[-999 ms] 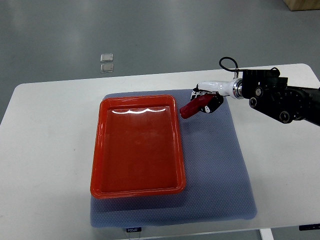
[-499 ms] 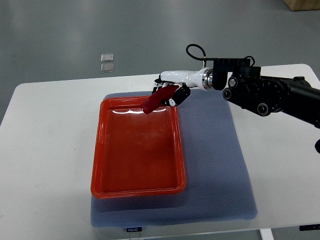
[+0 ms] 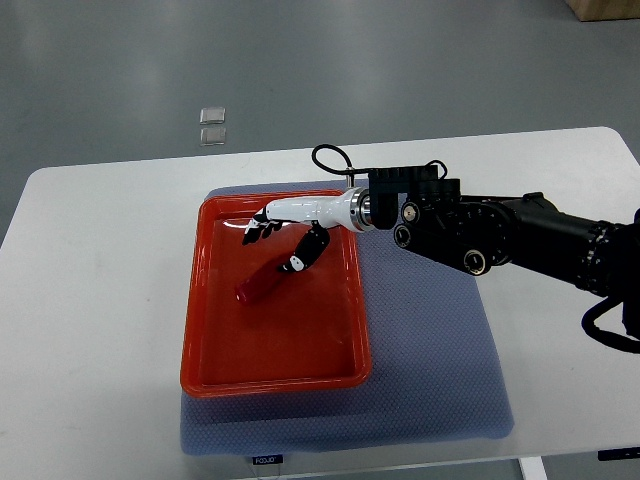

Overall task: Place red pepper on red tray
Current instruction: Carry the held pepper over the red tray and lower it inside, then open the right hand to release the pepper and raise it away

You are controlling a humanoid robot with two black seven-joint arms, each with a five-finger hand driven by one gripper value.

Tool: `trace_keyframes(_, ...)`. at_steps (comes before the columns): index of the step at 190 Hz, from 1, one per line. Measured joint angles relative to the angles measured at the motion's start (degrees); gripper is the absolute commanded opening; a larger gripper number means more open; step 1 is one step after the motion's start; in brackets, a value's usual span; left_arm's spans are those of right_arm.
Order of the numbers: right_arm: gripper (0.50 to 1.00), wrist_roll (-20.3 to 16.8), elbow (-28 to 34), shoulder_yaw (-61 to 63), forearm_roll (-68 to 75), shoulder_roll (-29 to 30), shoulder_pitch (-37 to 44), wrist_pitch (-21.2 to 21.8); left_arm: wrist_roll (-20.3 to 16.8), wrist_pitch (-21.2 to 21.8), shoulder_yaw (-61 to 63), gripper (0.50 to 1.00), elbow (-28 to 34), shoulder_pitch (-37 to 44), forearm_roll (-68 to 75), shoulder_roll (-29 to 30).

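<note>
The red pepper lies slanted inside the red tray, in its upper middle part. My right hand reaches in from the right and hovers over the tray's upper part with its fingers spread. The thumb sits right at the pepper's upper end; I cannot tell whether it touches. The hand holds nothing. The black forearm stretches across the mat to the right edge. The left arm is out of view.
The tray sits on a blue-grey mat on a white table. Two small clear squares lie on the floor beyond the table. A cardboard box corner shows at top right.
My right hand carried the pepper leftward from the mat over the tray's top rim, lowered it into the tray, and its fingers have spread off it.
</note>
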Motion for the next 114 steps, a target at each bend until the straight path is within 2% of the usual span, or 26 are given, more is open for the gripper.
trace_keyframes(42,0.911,-0.14,-0.14,3.39,2.15,-1.43,-1.41,-0.17,-0.01,0.02,0.0,1.0,0.0,-0.01,0.0,0.0)
trace_keyframes(86,0.911,-0.77,-0.51,12.81,14.01,-5.5,-4.83,0.19,-0.01,0.02,0.0,1.0,0.0,0.0,0.0,0.0)
trace_keyframes(114,0.913,-3.87,-1.44,18.42,25.88,-8.3,-8.78,0.24,-0.01,0.02,0.0,1.0,0.0,0.0,0.0,0.0)
